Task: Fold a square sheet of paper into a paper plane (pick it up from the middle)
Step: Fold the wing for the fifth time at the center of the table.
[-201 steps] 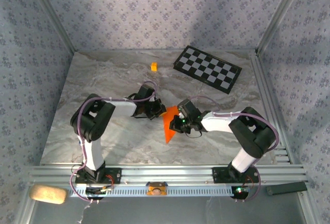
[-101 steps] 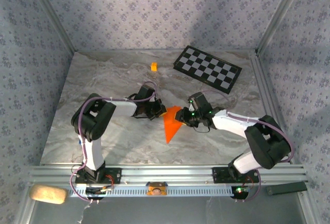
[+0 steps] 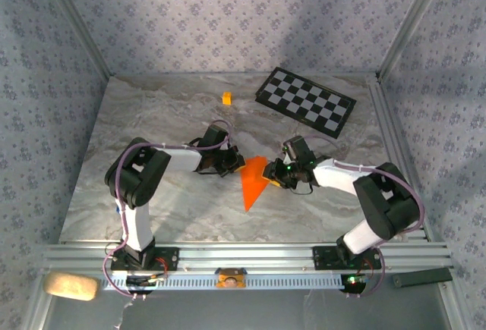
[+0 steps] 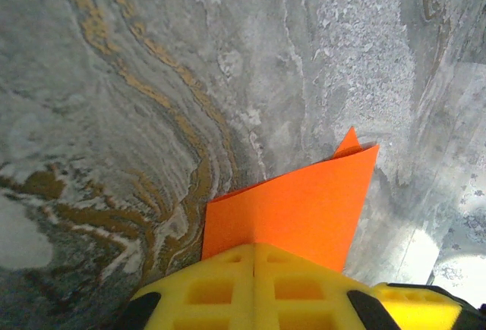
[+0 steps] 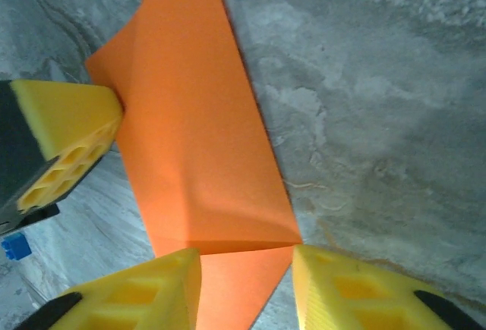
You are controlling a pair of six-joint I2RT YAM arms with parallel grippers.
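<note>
The square sheet of paper point(image 3: 253, 180) is folded into a bright orange pointed wedge, its tip toward the near edge of the marble table point(image 3: 152, 117). My left gripper point(image 3: 232, 165) is shut on the wedge's upper left edge. In the left wrist view the paper point(image 4: 296, 205) comes out from between the left gripper's point(image 4: 253, 245) closed yellow fingers. My right gripper point(image 3: 276, 174) is open at the wedge's right side. Its fingers point(image 5: 144, 292) straddle a folded corner of the paper point(image 5: 190, 140) without pinching it. The left gripper's finger point(image 5: 64, 136) shows at the paper's far edge.
A black-and-white checkered board point(image 3: 305, 100) lies at the back right, and a tiny orange-yellow cube point(image 3: 226, 98) sits at the back centre. An aluminium rail point(image 3: 243, 258) runs along the near edge, with patterned walls on the other three sides.
My right gripper has opened off the paper and shifted right to its edge, with the forearm swinging outward. The left gripper has stayed shut in place on the paper.
</note>
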